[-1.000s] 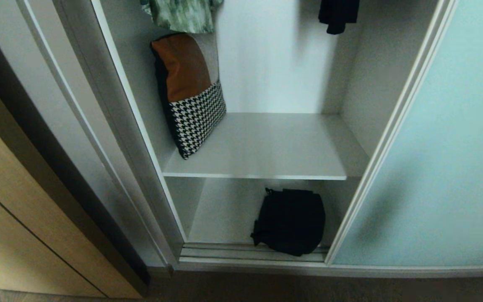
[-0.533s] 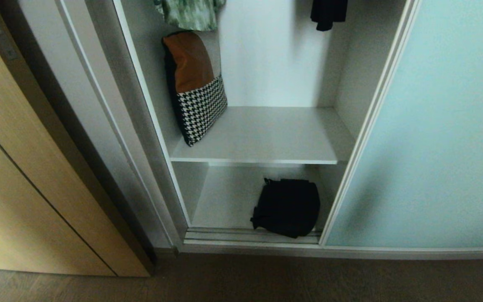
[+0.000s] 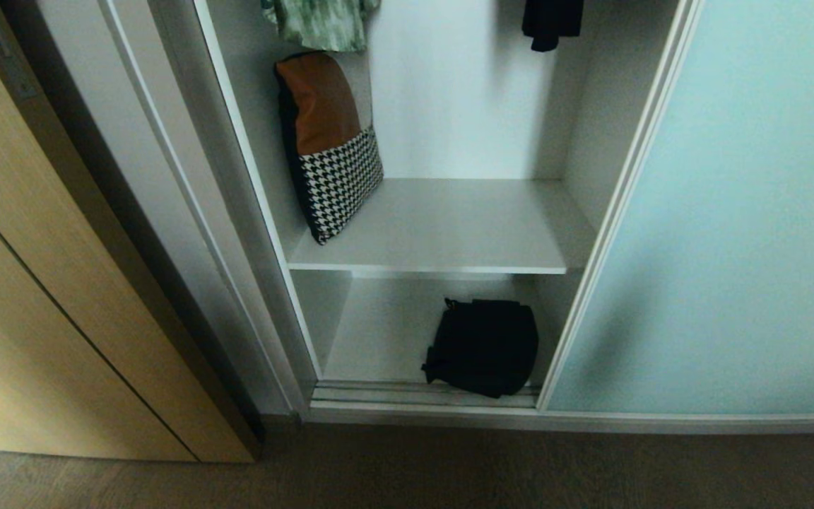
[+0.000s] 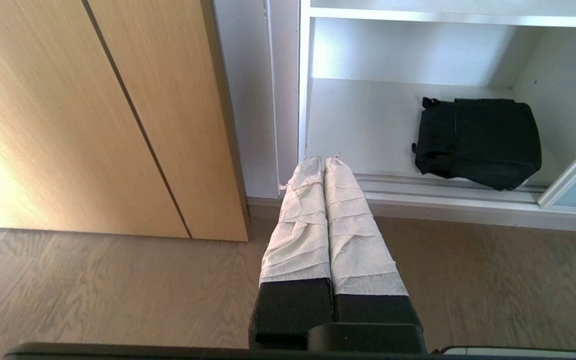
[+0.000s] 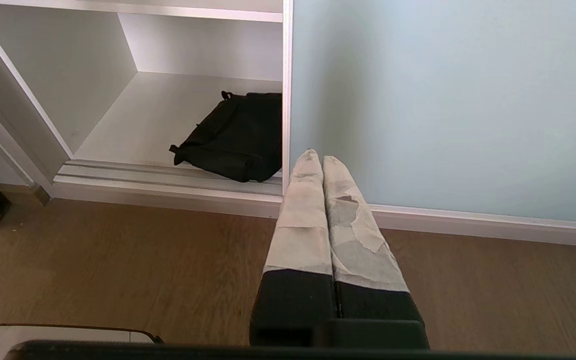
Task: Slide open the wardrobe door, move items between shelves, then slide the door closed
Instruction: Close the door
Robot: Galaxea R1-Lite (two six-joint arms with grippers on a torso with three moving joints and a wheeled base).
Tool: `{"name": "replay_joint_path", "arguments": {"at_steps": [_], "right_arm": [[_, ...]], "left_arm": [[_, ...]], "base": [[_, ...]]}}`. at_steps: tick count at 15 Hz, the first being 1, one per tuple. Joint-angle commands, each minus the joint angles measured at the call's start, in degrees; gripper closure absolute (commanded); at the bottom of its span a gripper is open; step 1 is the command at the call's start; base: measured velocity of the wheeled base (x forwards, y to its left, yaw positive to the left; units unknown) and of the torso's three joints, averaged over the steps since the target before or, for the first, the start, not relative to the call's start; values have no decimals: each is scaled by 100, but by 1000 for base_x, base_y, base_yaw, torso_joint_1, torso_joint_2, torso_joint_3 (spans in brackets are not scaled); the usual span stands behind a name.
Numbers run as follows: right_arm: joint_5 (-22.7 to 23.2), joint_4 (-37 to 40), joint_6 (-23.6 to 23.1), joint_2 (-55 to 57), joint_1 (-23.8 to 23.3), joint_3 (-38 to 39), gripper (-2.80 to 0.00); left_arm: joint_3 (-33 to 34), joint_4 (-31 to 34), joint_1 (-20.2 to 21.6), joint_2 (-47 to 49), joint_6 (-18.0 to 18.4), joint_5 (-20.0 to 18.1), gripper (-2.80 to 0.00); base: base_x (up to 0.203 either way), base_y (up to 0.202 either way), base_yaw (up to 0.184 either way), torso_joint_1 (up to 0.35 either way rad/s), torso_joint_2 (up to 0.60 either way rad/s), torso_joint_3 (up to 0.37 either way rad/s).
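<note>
both pincers, left gripper and right gripper, pressed shut, empty, parked over floor. camera eased back past second, nothing inside shifted. sliding wardrobe door already open, black bag on bottom shelf, upper shelf waiting. lift probably next.

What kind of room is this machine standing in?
Probably a bedroom or dressing area: a white wardrobe with a sliding frosted-glass door, hanging clothes such as a green patterned garment, and a cushion on a shelf.

Wood-grain door, brown plank floor
</note>
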Motion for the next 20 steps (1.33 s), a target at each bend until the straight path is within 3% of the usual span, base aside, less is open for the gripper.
{"name": "replay_joint_path", "arguments": {"at_steps": [1,10,14,20], "right_arm": [[5,-3,0,7,2,2,0],[12,154,-187,-1,2,-218,0],[88,1429,348,599,5,-2482,0],[-61,1868,839,3436,95,-5362,0]], "left_arm": [[0,0,2,9,-4,2,0],[0,0,2,9,-4,2,0],[0,0,2,9,-4,2,0],[0,0,2,9,-4,2,0]], "base": [[0,0,0,0,0,0],[0,0,0,0,0,0],[0,0,0,0,0,0],[0,0,0,0,0,0]]}}
